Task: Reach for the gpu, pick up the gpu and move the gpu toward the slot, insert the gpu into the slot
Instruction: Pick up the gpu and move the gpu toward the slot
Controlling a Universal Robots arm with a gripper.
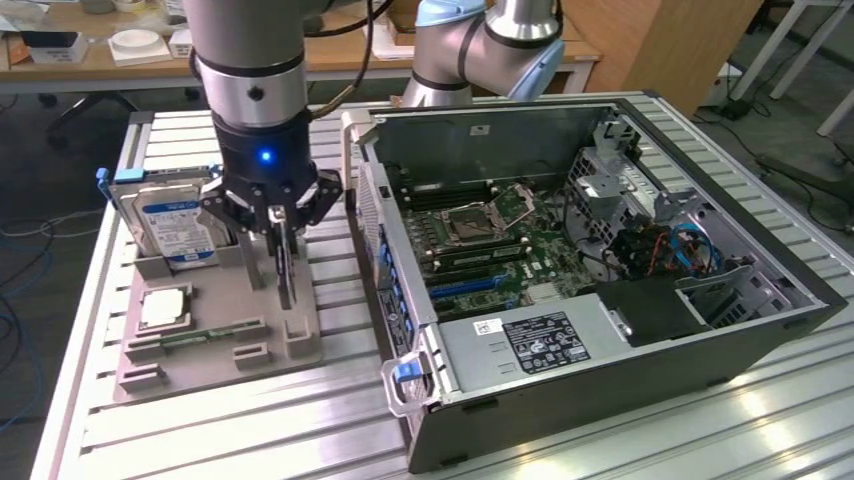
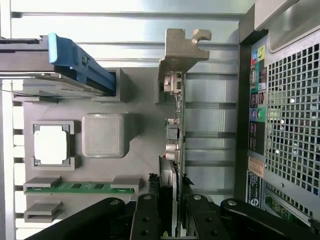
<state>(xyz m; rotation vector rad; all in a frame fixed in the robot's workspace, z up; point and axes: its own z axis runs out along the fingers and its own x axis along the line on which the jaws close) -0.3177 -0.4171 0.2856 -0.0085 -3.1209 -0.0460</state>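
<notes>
Blue label on the hard drive (image 1: 174, 225), print unreadable. Only a narrow strip of table (image 1: 340, 400) between tray (image 1: 267, 345) and open computer case (image 1: 534, 400) — tight room. Gripper (image 1: 282, 240) pinched narrow on the gpu (image 1: 286, 285) — thin green card, silver bracket, upright on edge above the tray.

Ribbed silver metal table (image 1: 240, 430). Grey parts tray (image 1: 200, 372) rests on it toward exterior view's left. Open black computer case (image 1: 627, 390) lies on its side just beside tray, toward exterior view's right.
</notes>
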